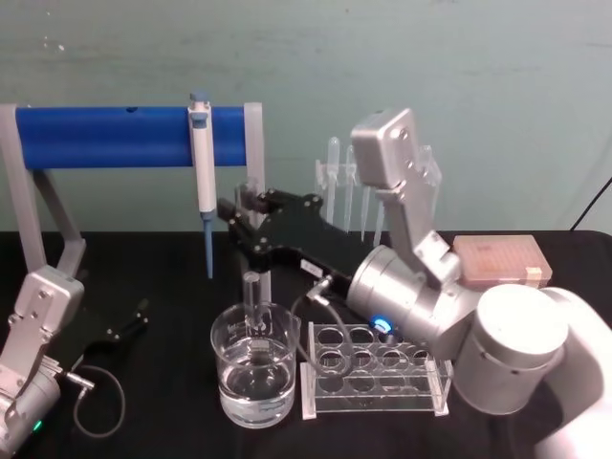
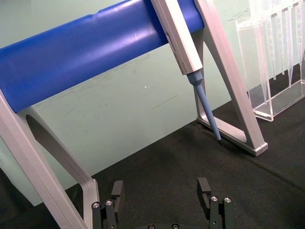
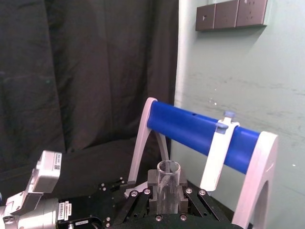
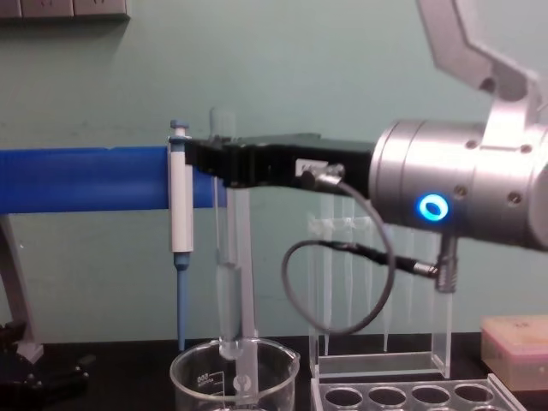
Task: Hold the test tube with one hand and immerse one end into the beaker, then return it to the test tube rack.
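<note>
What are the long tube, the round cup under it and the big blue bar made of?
The test tube looks like clear, shiny glass: the wall behind shows right through it. The beaker looks like glass too, see-through, with white printed marks. The blue bar looks smooth and slightly glossy, maybe plastic or a painted tube; its look leaves that open.

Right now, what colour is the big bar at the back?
Bright blue bar, clearest in left wrist view.

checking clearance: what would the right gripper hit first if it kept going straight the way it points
Most likely the pipettor hanging on the blue bar: the right gripper, shut on the test tube, points almost at it. Depth is unclear, so it might pass beside it.
</note>
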`<state>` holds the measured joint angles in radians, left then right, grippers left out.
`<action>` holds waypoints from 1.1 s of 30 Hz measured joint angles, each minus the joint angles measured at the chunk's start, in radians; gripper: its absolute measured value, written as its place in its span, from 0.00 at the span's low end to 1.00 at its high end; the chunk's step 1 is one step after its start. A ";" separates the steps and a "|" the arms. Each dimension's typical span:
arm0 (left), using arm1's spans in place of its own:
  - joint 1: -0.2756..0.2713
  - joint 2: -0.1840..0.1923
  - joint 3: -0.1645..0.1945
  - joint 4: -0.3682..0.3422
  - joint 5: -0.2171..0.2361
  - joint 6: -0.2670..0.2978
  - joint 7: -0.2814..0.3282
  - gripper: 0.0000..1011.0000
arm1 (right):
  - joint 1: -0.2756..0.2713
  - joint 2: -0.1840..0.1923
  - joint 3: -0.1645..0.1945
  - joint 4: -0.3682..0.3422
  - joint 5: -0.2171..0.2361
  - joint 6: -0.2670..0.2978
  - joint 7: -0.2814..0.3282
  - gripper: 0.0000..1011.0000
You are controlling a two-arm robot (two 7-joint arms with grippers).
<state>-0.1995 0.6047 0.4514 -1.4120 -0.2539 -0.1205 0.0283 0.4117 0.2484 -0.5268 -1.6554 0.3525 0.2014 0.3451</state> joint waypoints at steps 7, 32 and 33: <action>0.000 0.000 0.000 0.000 0.000 0.000 0.000 0.99 | -0.030 -0.029 -0.019 0.089 -0.039 -0.067 -0.003 0.23; 0.000 0.000 0.000 0.000 0.000 0.000 0.000 0.99 | -0.078 -0.065 -0.011 0.173 -0.115 -0.133 0.007 0.23; 0.000 0.000 0.000 0.000 0.000 0.000 0.000 0.99 | -0.079 -0.066 -0.010 0.173 -0.117 -0.133 0.007 0.23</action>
<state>-0.1996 0.6047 0.4514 -1.4119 -0.2539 -0.1205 0.0283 0.3325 0.1828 -0.5369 -1.4825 0.2352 0.0681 0.3525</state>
